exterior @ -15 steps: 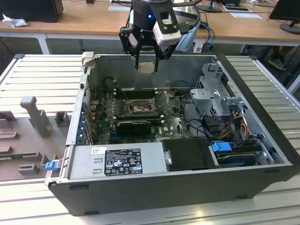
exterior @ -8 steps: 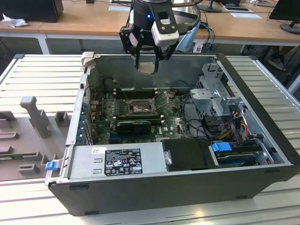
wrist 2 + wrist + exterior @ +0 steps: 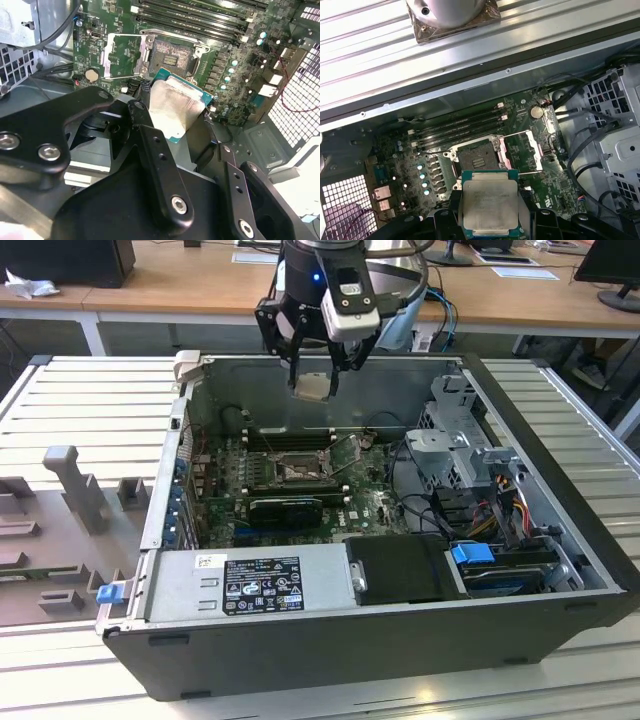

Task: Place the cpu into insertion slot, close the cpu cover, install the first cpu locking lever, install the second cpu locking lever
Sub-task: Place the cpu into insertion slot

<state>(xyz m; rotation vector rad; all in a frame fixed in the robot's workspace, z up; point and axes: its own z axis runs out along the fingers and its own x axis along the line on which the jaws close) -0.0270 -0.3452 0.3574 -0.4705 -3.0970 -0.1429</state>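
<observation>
My gripper clamps the cpu by its edges, held level over the computer case's insertion slot. The cpu cover stands swung aside, leaving the pins bare.

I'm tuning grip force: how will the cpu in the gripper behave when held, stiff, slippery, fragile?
Probably stiff: the cpu sits flat and unbent in the gripper. Its smooth metal top looks slippery, so it might slide. Likely light, being thin, and its green edge may chip under a hard squeeze.

Silver-grey cpu with teal rim, black insertion slot, green circuit board
</observation>
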